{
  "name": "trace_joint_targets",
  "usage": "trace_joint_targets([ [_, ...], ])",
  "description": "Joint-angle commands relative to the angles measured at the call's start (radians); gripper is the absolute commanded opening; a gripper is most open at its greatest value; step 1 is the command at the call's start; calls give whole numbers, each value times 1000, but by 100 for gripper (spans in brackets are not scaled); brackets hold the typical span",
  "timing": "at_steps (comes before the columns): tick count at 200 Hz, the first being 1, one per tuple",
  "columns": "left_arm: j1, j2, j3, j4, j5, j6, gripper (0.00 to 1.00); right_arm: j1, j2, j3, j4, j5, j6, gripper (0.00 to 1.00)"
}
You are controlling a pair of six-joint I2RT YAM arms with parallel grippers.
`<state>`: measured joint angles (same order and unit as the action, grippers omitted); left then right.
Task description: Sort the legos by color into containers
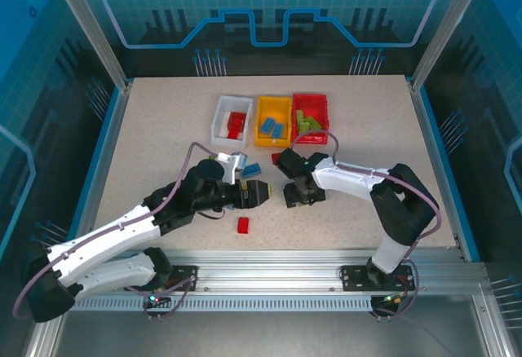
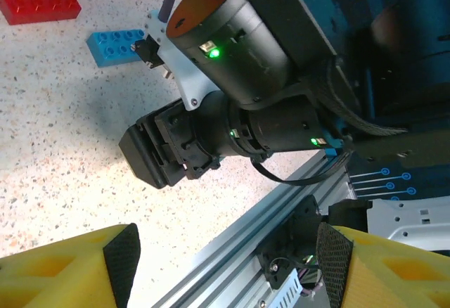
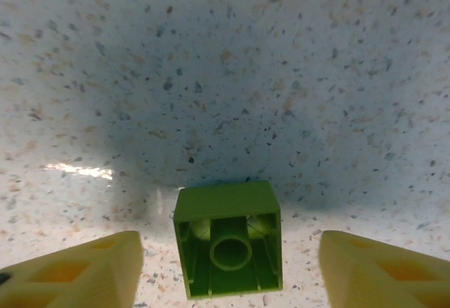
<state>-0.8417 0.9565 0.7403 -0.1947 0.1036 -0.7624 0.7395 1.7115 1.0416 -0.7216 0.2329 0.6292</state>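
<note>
A lime green lego (image 3: 226, 209) lies on the table with its hollow underside facing the right wrist camera. My right gripper (image 3: 228, 253) is open around it, and both yellow fingers stand clear of its sides. From above, that gripper (image 1: 294, 196) points down at the table's middle. My left gripper (image 1: 255, 194) faces it from the left, open (image 2: 226, 259) with nothing between its pads. Loose legos lie about: a blue one (image 1: 251, 169), a red one (image 1: 276, 158) and another red one (image 1: 242, 224). The white container (image 1: 218, 121) holds red legos, the orange-yellow container (image 1: 273, 138) blue ones and the red container (image 1: 310, 98) green ones.
The right arm's black wrist (image 2: 232, 111) is close in front of the left wrist camera, with a red brick (image 2: 39, 0) and a blue brick (image 2: 116, 44) beyond it. An aluminium rail (image 1: 277, 271) runs along the near table edge. Dark blue patterned walls enclose the table.
</note>
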Motion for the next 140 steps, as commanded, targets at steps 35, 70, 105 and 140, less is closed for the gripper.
trace_joint_targets([
  [35,-8,-38,-37,-3,19,-45,71,12,52,7,7,24,13,43],
  [70,-8,-14,-19,20,11,-46,71,18,-57,12,-21,93,19,31],
  [105,-7,98,111,9,-57,0,72,-95,-129,133,-70,152,-49,31],
  [140,5,286,336,-37,-93,81,72,-239,-31,332,-55,157,-104,31],
])
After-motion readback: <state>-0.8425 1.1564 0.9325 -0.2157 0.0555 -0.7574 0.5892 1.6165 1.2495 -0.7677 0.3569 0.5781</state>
